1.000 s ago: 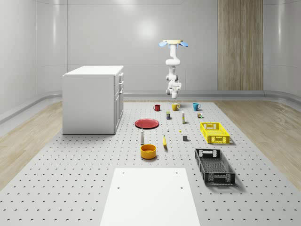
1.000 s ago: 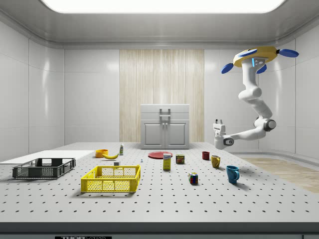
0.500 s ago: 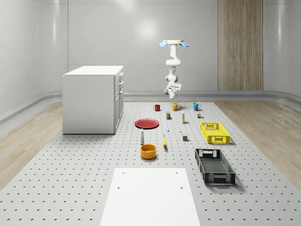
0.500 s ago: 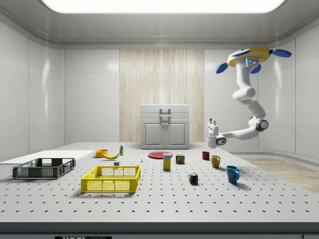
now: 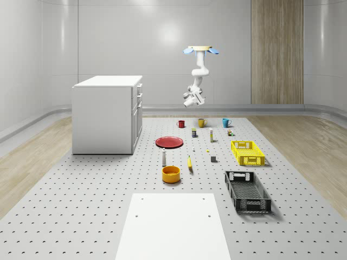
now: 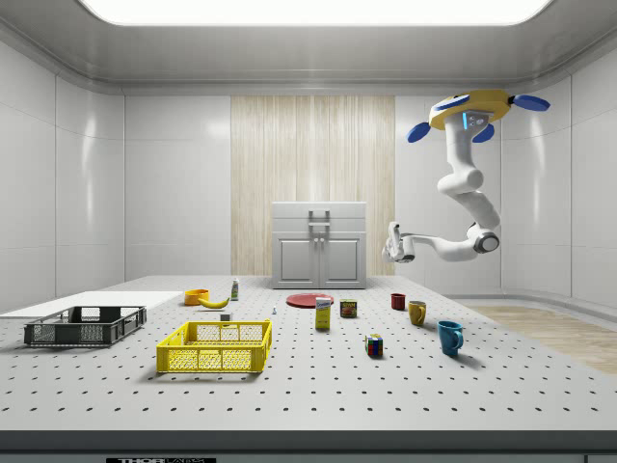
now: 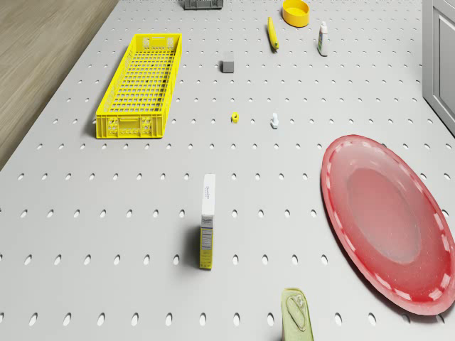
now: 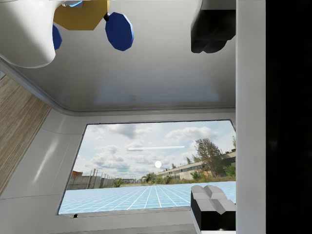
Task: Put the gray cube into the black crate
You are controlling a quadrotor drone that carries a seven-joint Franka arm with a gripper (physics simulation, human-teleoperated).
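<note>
I count one gray cube, one black crate, below my open, empty end effector, which has swung higher.

White cabinet, to the whole-scene view's left of the end effector; red mug, yellow mug, blue mug, below it; red plate, yellow crate, orange bowl, banana, nearer the camera on the tabletop.

A gray cube is seen at upper centre, a yellow lattice crate at upper left, a red plate at right, all on a gray table patterned with holes.
</note>
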